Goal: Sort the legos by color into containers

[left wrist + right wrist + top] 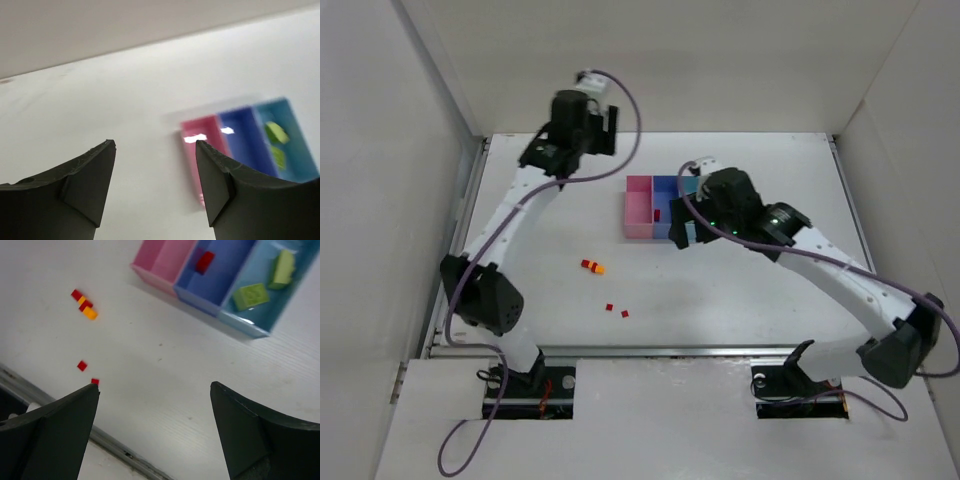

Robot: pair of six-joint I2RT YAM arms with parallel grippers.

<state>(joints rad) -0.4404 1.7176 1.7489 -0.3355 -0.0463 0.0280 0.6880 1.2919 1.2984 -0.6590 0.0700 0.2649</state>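
Observation:
The tray of three joined bins, pink (640, 212), blue (666, 190) and cyan (691, 186), stands at mid-table. My right gripper (679, 208) hovers over it, open and empty; in the right wrist view the gripper (155, 390) is above bare table. The blue bin (220, 277) holds one red brick (204, 261). The cyan bin (267, 305) holds two yellow-green bricks (251, 295). A red-and-orange cluster (592, 266) and two loose red bricks (609, 307) lie on the table. My left gripper (155, 145) is open, empty and raised at the back left (548, 150).
White walls close in the table at the back and both sides. A metal rail (670, 351) runs along the front edge. The loose bricks also show in the right wrist view (84, 305), near that rail (115, 447).

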